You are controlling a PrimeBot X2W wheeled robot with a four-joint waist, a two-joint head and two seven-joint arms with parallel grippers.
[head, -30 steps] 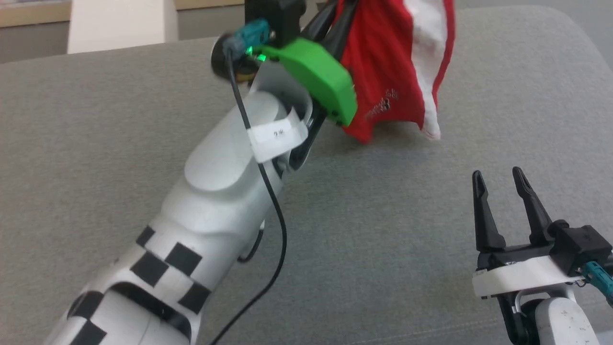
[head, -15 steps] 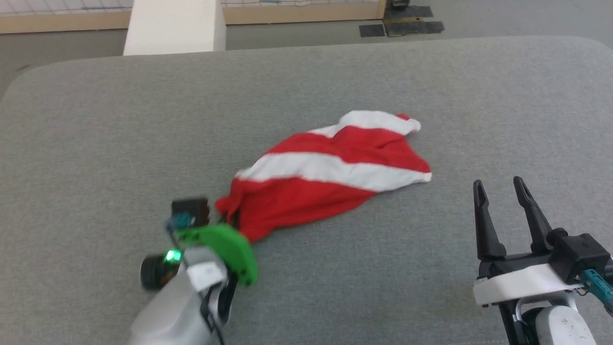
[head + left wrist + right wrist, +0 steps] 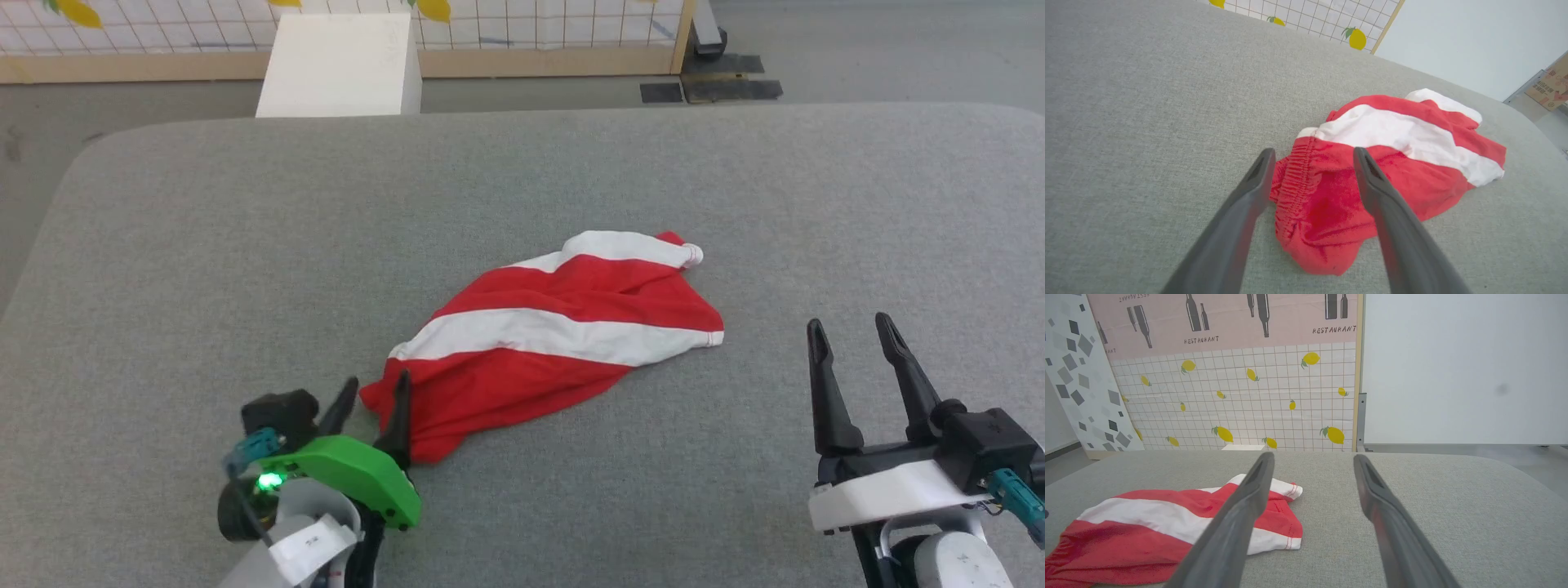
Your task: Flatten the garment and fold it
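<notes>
Flattening is barely beginning: the garment is lying bunched, waistband end between fingers of the released left claw; the right claw is idling open, well apart; folding is pending.

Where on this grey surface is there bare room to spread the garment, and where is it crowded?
Bare: the wide band between the garment and the far edge of the surface, the stretch to the garment's left, and the gap between it and the open right gripper. Crowded: the garment's near-left end, where the open left gripper flanks the waistband.
</notes>
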